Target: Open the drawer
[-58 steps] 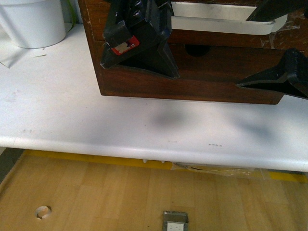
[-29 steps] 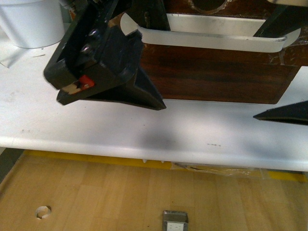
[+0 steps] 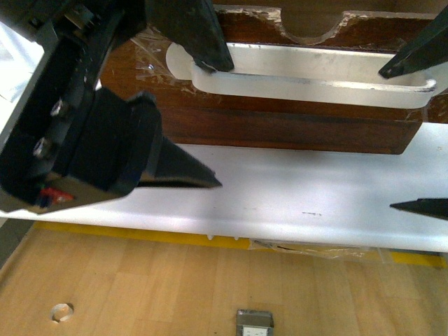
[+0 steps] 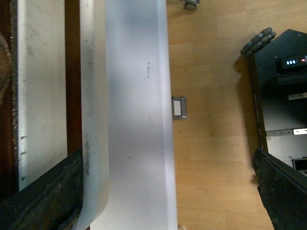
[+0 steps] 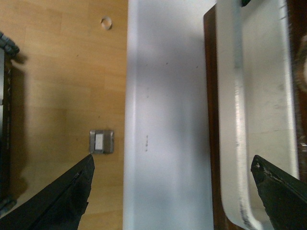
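Past the pale wooden floor (image 3: 175, 280) and the front edge of the white desk (image 3: 294, 203), the black left pincer (image 3: 220, 126) and black right pincer (image 3: 387, 140) both gape wide, holding nothing. Each has one finger low over the desk and the other at an end of the long white bar handle (image 3: 308, 84). That handle crosses the dark wood drawer front (image 3: 301, 129), which stands further back on the desk, below a half-round notch (image 3: 311, 28).
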